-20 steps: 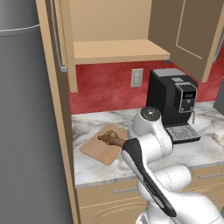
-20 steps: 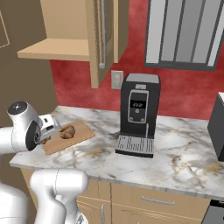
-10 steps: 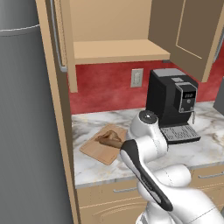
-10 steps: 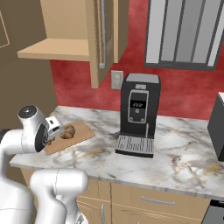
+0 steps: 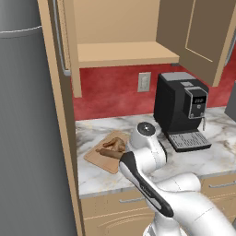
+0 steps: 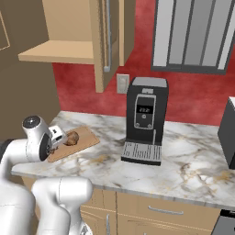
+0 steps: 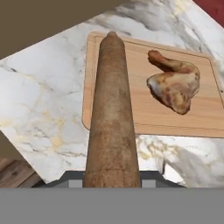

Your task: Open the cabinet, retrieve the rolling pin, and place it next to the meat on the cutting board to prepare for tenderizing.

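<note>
Hand view: the rolling pin (image 7: 112, 118) is seen along its length, running from the bottom of the picture up over the near edge of the cutting board (image 7: 148, 109). Its far, narrower end is over the board, beside the meat (image 7: 173, 84); a strip of bare wood is seen between the two. Whether the pin touches the board cannot be told. The fingers of the end effector are seen on both sides of the pin, and look clamped on it.

In the left base view the pin (image 5: 109, 153) is seen as a brown stick across the board (image 5: 107, 161), just in front of the meat (image 5: 115, 144), with the white arm close behind it. The board lies on the marbled desk (image 5: 203, 156) near its left end. A black coffee machine (image 5: 182, 110) stands to the right of the board (well apart from it), beside a wall socket (image 5: 144, 82) on the red wall. The cabinet (image 5: 120, 37) above is open, both doors swung out, and its shelf is bare. A tall grey appliance (image 5: 27, 129) is seen at the far left.

In the right base view the end effector (image 6: 56, 146) is at the near edge of the board (image 6: 85, 140), next to the meat (image 6: 71, 137).
</note>
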### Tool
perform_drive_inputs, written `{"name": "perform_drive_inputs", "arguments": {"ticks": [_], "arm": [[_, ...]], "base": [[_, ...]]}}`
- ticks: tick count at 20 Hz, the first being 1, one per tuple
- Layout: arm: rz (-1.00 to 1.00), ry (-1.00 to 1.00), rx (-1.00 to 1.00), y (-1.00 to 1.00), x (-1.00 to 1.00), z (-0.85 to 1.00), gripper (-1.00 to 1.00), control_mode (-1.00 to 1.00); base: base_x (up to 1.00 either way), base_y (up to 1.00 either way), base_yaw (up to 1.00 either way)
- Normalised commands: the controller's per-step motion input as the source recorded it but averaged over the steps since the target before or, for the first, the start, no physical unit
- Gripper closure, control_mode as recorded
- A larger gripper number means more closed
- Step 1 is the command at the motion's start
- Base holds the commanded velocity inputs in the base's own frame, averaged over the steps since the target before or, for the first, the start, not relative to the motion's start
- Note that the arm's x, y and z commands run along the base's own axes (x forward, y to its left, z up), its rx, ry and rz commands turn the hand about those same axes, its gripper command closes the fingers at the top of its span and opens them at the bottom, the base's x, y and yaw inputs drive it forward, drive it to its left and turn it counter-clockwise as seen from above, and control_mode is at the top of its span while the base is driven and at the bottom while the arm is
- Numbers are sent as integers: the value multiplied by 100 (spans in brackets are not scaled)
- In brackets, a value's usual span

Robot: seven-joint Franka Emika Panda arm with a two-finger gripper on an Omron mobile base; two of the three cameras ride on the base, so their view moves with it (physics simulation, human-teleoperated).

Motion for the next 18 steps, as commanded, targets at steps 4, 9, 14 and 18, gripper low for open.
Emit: {"name": "perform_drive_inputs", "arguments": {"ticks": [4,9,14,18], "arm": [[0,4,-3,23,29,-21,100,-100],[0,4,-1,13,31,-17,100,-100],[0,5,0,6,32,-20,100,-100],[0,4,0,2,30,-19,100,-100]], "base": [[0,0,0],[0,0,0],[0,0,0],[0,0,0]]}}
